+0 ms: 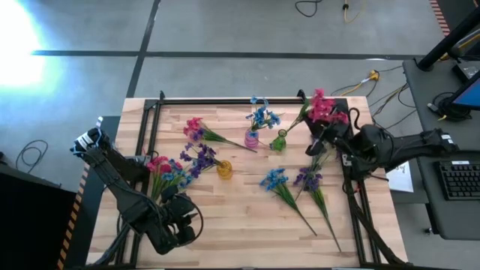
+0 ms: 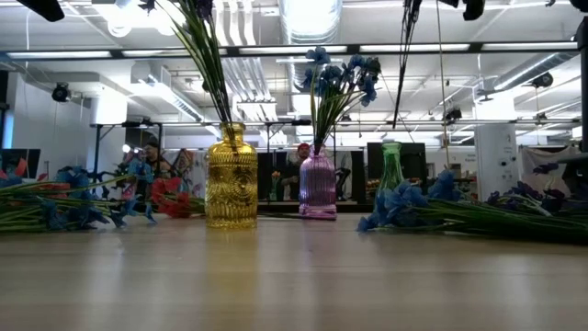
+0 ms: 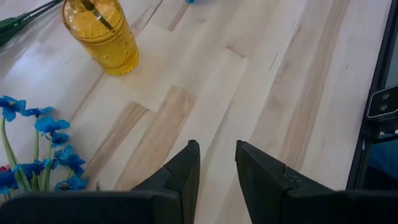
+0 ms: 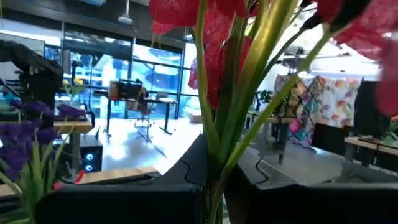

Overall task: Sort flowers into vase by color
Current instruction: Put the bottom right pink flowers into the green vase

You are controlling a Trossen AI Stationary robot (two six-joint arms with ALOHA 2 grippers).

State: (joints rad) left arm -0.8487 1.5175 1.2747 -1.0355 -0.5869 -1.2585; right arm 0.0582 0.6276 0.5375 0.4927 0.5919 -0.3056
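Note:
Three small vases stand mid-table: a yellow one [image 1: 224,169] with purple flowers, a pink one [image 1: 252,139] with blue flowers [image 1: 260,117], and a green one [image 1: 278,142]. My right gripper [image 1: 321,135], just right of the green vase, is shut on a bunch of red-pink flowers [image 1: 324,109]. My left gripper [image 1: 184,206] hovers near the table's front left, slightly open over bare wood [image 3: 217,165], pointing down and to the right. Loose flowers lie on the table: a red and blue pile [image 1: 163,171], a red-pink sprig [image 1: 196,130], a blue sprig [image 1: 274,181] and a purple sprig [image 1: 309,180]. My right gripper pinches the green stems [image 4: 219,152] of the red-pink flowers between its two fingers. The stems run on past the fingertips, with the blooms [image 4: 211,37] at their far end. The stems' other ends hang down near the green vase.
A black frame rail [image 1: 225,102] runs along the table's far edge and down both sides. Bare wood lies in the near middle [image 1: 240,217]. A desk with a keyboard [image 1: 459,180] stands off the table's right side.

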